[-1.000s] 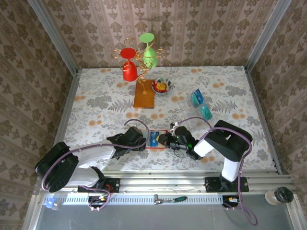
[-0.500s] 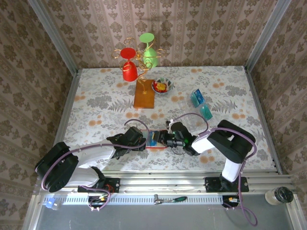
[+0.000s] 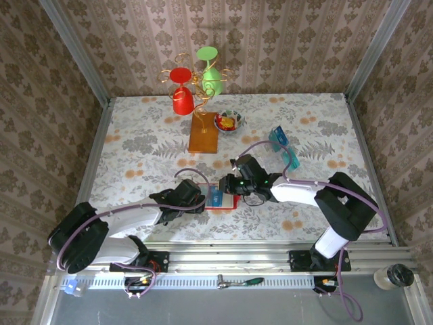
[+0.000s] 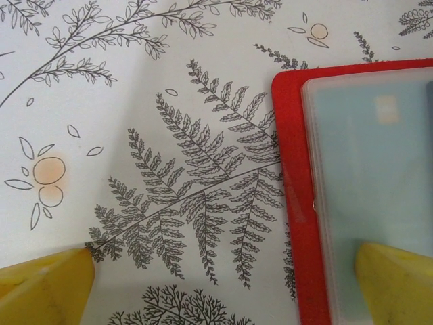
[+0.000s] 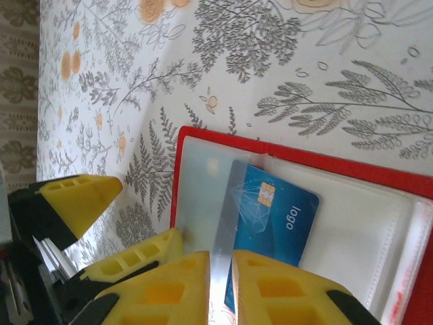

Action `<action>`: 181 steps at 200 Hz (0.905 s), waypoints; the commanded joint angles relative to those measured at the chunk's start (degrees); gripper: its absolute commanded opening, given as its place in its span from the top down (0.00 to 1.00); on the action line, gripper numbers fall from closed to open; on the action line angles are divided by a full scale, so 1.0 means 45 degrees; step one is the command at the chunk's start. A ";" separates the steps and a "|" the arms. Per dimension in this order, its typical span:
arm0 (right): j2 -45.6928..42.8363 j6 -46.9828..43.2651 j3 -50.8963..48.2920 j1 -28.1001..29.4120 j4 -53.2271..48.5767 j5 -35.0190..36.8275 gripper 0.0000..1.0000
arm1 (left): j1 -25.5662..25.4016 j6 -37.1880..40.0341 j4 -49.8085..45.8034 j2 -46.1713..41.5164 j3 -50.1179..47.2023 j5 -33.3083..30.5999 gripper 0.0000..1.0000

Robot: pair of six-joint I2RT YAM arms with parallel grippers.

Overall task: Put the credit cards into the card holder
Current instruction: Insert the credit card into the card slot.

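The red card holder (image 3: 229, 202) lies open on the table between the arms. A blue credit card (image 5: 281, 217) with a chip lies on its middle, and a paler card shows under the frosted left pocket (image 4: 379, 169). My right gripper (image 5: 220, 263) is slightly open and empty above the holder; in the top view it (image 3: 229, 184) sits at the holder's far edge. My left gripper (image 4: 223, 298) is open, one fingertip (image 4: 399, 284) over the holder's left pocket, the other on bare table. More teal cards (image 3: 278, 139) stand at the right.
The spare cards sit in a clear rack (image 3: 289, 157) right of centre. An orange stand base (image 3: 203, 133) with a gold wire tree holds a red cup (image 3: 181, 101) and a green cup (image 3: 210, 78). A small bowl (image 3: 229, 122) sits beside it. Patterned walls enclose the table.
My right arm has stretched out and its gripper has moved from the holder's right side up to its far edge. The left arm and the holder have stayed put.
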 commanded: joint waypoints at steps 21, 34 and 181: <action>0.1063 -0.0633 0.0687 0.0097 -0.1254 -0.0200 0.89 | -0.0118 -0.0193 -0.0439 -0.0429 -0.0142 -0.0312 0.00; 0.1350 -0.0615 0.0791 0.0172 -0.1238 -0.0241 0.90 | -0.0105 -0.0198 -0.0438 -0.0456 -0.0161 -0.0315 0.00; 0.3322 -0.0697 0.3096 0.0856 -0.2251 -0.0690 0.92 | 0.0082 -0.0159 -0.0626 -0.1212 -0.0181 -0.0418 0.00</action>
